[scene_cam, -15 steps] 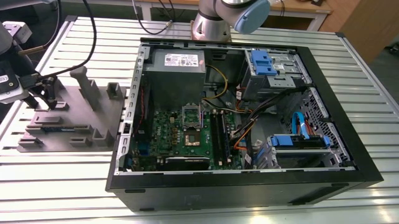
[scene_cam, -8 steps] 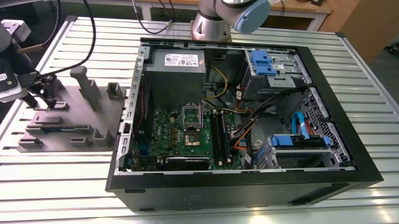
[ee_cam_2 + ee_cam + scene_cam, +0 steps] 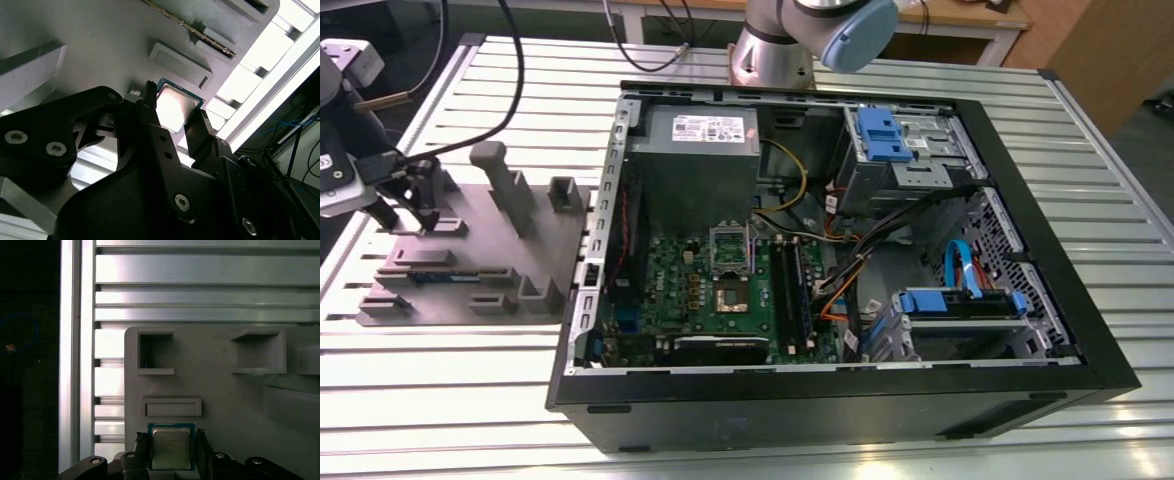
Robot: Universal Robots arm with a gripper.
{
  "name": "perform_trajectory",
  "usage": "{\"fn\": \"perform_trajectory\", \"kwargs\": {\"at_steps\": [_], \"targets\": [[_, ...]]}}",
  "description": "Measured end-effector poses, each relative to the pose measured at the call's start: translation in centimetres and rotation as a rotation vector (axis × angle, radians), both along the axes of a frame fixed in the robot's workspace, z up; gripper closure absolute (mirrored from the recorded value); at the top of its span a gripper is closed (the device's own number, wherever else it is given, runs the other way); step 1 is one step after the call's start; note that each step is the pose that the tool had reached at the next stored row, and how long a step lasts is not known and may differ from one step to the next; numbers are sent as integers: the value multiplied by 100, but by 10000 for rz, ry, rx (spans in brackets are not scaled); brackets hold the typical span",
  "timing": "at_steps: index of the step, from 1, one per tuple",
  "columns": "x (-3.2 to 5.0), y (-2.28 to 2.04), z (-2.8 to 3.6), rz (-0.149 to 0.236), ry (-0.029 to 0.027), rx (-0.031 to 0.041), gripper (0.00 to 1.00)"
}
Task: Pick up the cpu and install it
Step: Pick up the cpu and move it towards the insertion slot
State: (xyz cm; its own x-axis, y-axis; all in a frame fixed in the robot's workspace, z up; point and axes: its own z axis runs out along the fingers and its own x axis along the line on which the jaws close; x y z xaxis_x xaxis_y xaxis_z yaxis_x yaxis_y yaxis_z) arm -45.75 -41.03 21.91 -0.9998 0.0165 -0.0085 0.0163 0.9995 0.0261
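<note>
Way over on the exterior view's left, the gripper (image 3: 403, 205) hangs above the left end of the grey fixture tray (image 3: 480, 255). In both wrist views the cpu (image 3: 171, 449) sits dead centre between the fingers (image 3: 141, 444), silver top towards the camera, so there's basically no offset. One finger hugs each of two opposite edges. The jaws look closed in on it, just a chip's width apart, so I'd call it gripped. I can't tell if it's clear of the tray. The motherboard socket (image 3: 727, 283) is well apart to the right, inside the open computer case (image 3: 854, 410), with the case wall standing between tray and board.
</note>
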Motion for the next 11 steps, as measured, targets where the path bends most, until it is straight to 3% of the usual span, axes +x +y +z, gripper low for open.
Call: {"fn": "perform_trajectory", "kwargs": {"at_steps": [11], "targets": [[0,0,38,0,-1,1,53]]}}
